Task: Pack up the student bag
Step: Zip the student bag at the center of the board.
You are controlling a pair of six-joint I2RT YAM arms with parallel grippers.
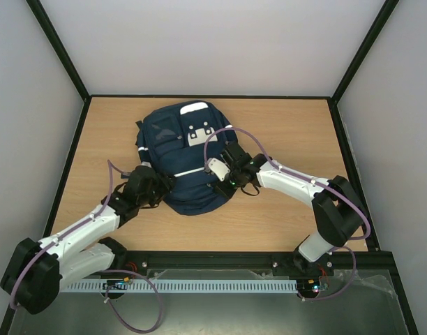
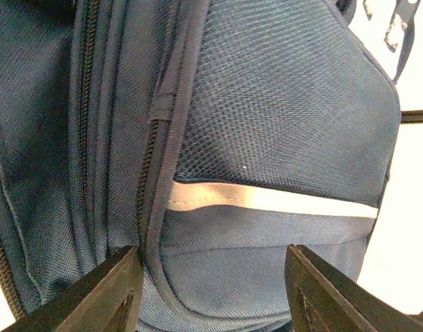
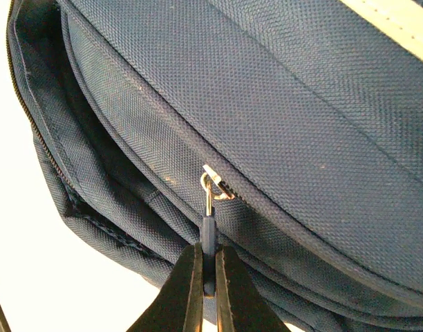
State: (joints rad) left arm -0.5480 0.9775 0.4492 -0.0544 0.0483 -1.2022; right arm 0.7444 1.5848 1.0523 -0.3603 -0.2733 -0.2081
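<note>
lower left of the top view: the left gripper point(image 2: 211, 270), fingers spread apart, faces the left side of the large navy blue fabric backpack point(image 1: 182, 139) near its rounded lower end. a thin white reflective stripe point(image 2: 267, 200) crosses the fabric beyond the fingers; contact cannot be told. centre of the top view: the right gripper point(image 3: 208, 254), fingers pressed together, pinches a small navy zipper pull tab point(image 3: 209, 232) hanging from a metal ring point(image 3: 211, 183) on the backpack's curved seam. the backpack lies flat at mid-frame on the light wooden table point(image 1: 283, 209), lower end toward the arms, white patches point(image 1: 197, 132) toward the far edge.
</note>
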